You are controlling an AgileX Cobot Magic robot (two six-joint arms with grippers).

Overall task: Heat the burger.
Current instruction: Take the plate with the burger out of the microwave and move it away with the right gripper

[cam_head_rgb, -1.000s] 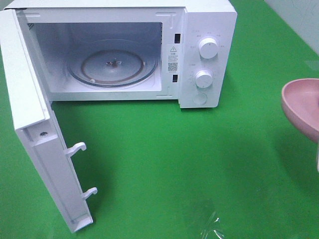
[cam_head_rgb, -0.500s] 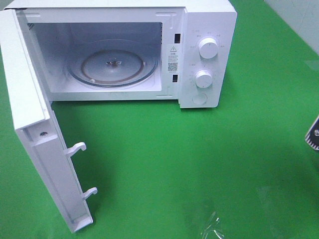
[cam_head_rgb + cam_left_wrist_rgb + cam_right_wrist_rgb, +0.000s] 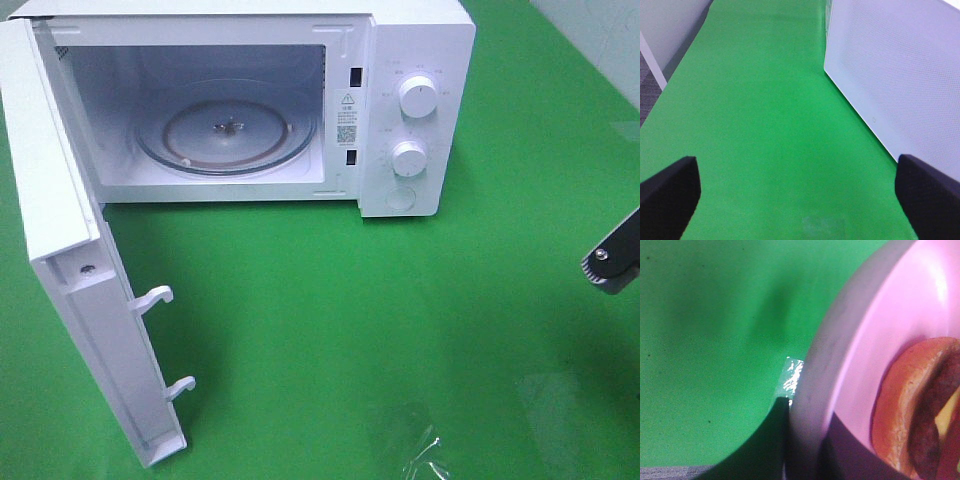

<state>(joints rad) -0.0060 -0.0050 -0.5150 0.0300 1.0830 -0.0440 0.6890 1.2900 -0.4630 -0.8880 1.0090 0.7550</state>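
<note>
The burger (image 3: 920, 410), with its brown bun and dark patty, lies on a pink plate (image 3: 880, 330) in the right wrist view. My right gripper (image 3: 805, 450) is shut on the plate's rim, one dark finger outside it and one inside. In the exterior view the plate and burger are out of frame. Only a grey part of the right arm (image 3: 612, 255) shows there, at the right edge. My left gripper (image 3: 800, 200) stands open over the green table with nothing between its fingers, beside the microwave door (image 3: 900, 75).
The white microwave (image 3: 420, 60) stands at the back with its door (image 3: 70, 260) swung wide open to the left. A glass turntable (image 3: 225, 130) lies bare inside. A shiny patch of clear tape (image 3: 415, 450) sticks to the green cloth near the front.
The pink plate at the right edge of the exterior view has gone out of frame. A grey part of the right arm has come into view there instead. The left gripper stays open.
</note>
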